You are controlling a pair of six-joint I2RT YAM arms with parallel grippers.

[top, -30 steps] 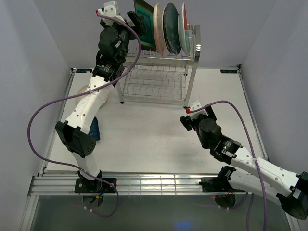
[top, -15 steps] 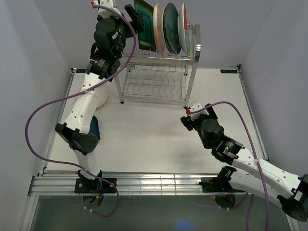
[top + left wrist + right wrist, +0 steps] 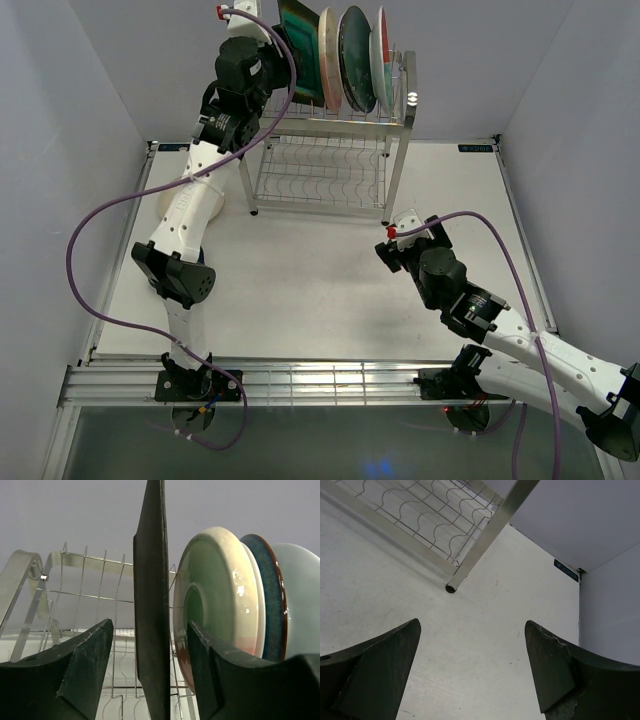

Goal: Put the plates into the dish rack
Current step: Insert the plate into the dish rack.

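The steel dish rack (image 3: 330,172) stands at the back of the table. Several plates stand upright in its top tier: a square green plate (image 3: 300,52) at the left, then a cream plate (image 3: 330,50), a dark teal plate (image 3: 355,45) and a pink-rimmed plate (image 3: 380,50). My left gripper (image 3: 282,38) is open around the square green plate's edge (image 3: 150,580), with a gap on each side of it. The cream plate (image 3: 220,590) and a dark blue plate (image 3: 265,595) stand just to its right. My right gripper (image 3: 388,240) is open and empty, well above the table.
The rack's lower tier (image 3: 320,175) holds no plates. Its front right leg (image 3: 485,535) stands just ahead of my right gripper (image 3: 472,624). The rack's wires (image 3: 80,595) lie behind my left fingers. Grey walls close in on three sides.
My left arm has shifted its elbow and wrist, swinging slightly right, while its gripper stays at the square green plate. My right gripper has barely moved.
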